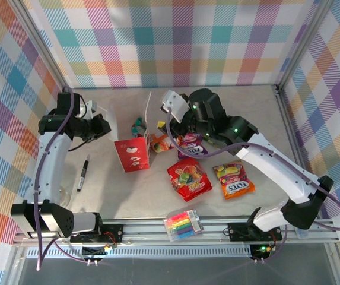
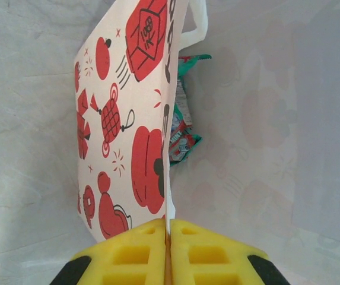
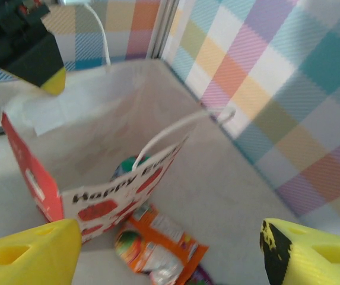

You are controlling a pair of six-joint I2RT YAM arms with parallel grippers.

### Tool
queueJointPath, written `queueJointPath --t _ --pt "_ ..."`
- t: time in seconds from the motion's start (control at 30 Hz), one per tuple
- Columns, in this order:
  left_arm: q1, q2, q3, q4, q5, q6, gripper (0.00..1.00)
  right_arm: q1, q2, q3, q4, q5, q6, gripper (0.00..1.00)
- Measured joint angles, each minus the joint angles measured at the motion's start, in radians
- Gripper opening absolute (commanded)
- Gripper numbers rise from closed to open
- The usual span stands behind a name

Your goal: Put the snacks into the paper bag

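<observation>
Down at the front edge, well short of the paper bag [image 1: 135, 155], sits the marker pack [image 1: 183, 224]. It's no snack, so it has no business moving. Same story for the pen [image 1: 82, 173], lying on the desk [image 1: 116, 196] off the bag's near left.

Moving out, the red pouch [image 1: 188, 178] lies flat to the bag's near right, with the orange-red pouch [image 1: 234, 180] further right again, both loose on the desk. Closer to the bag, the purple pouch [image 1: 190, 145] rests on its right. The orange pouch [image 3: 158, 246] lies just beside the foot of the bag's right wall, the handiest pick of the five.

Now the bag itself: upright, mouth up and wide. The left gripper [image 2: 167, 252] is on its left rim, jaws clenched on the thin paper edge. I'd say that pinch is there to hold the mouth open and stop the light bag tipping when something drops in. Look inside and there's the teal pouch [image 2: 184, 124], sunk low against the wall. Whether another pouch lies under it, I can't tell.

Over on the bag's right side hovers the right gripper [image 3: 171, 231], jaws spread wide with nothing between them. The orange pouch is directly below, the bag's handle and printed wall just beyond.

So by my reckoning, five pouches are out and at least one is in. The orange one looks like the natural next grab.
</observation>
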Motion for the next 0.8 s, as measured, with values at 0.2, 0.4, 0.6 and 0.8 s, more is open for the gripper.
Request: queueJointPath --t 0.2,0.4,0.6,0.8 --pt "0.0 0.005 0.027 -0.034 -0.021 0.018 0.09 -0.055 -0.079 -0.123 -0.053 -0.013 0.175 0.87" --pt "0.0 0.023 0.051 -0.06 -0.037 0.027 0.09 -0.164 -0.184 -0.274 -0.093 -0.087 0.369 0.91" --pt "0.0 0.026 0.061 -0.077 -0.045 0.031 0.09 -0.266 -0.26 -0.399 -0.124 -0.171 0.502 0.95" --pt "0.0 0.026 0.061 -0.082 -0.047 0.034 0.09 -0.349 -0.256 -0.47 -0.116 -0.252 0.569 0.97"
